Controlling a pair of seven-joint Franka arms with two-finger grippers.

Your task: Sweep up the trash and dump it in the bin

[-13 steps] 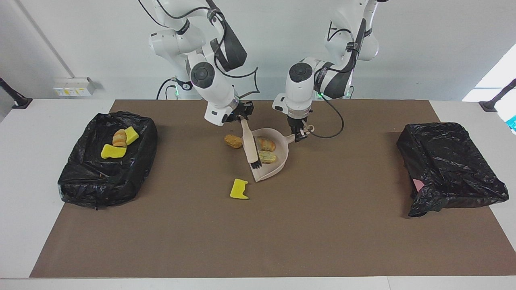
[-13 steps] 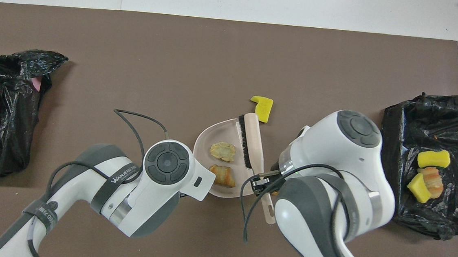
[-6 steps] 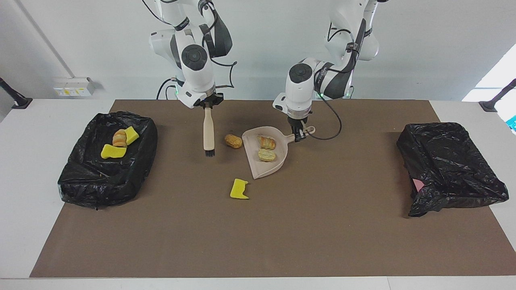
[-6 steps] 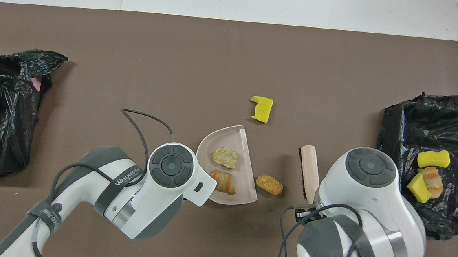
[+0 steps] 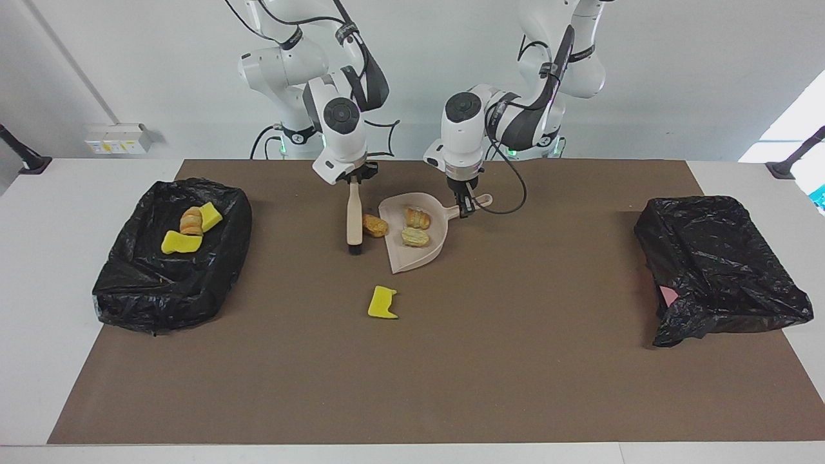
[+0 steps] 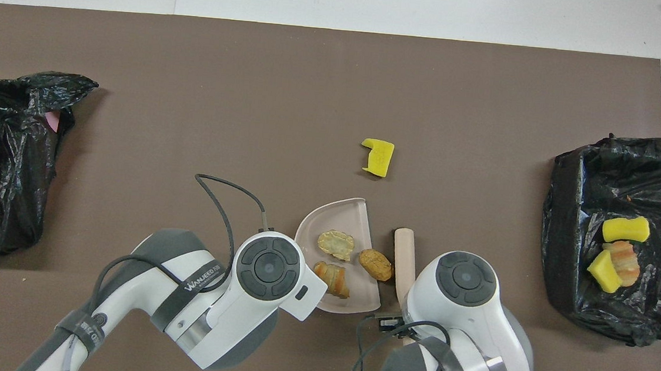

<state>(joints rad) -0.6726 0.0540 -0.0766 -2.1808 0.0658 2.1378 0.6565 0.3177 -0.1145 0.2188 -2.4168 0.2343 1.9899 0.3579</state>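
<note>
Two bins: black-bagged, one at each end of the table. The bin [image 5: 171, 254] at the right arm's end holds three pieces of trash, two yellow wedges and a bread lump; the other bin [image 5: 715, 267] shows none that I can see.
Mat: brown mat [image 5: 451, 374] covers the table [image 5: 38, 258] between them.
Dustpan: beige dustpan [image 5: 412, 254] lies mid-table near the robots with two bread lumps in it. My left gripper [image 5: 465, 207] is clamped on its handle and has slid it toward the right arm's end since half a second ago.
Brush: my right gripper [image 5: 353, 180] grips the beige brush [image 5: 354, 219], bristles down, just beside the pan's open edge; a second ago it lay across the pan, then swung out wide, now it is back.
Loose lump: tan lump [image 5: 374, 225] sits between brush and pan lip, touching or nearly so. I judge one short stroke should put it in.
Yellow wedge: yellow wedge [image 5: 382, 302] lies alone, farther from the robots than the pan, unswept.
</note>
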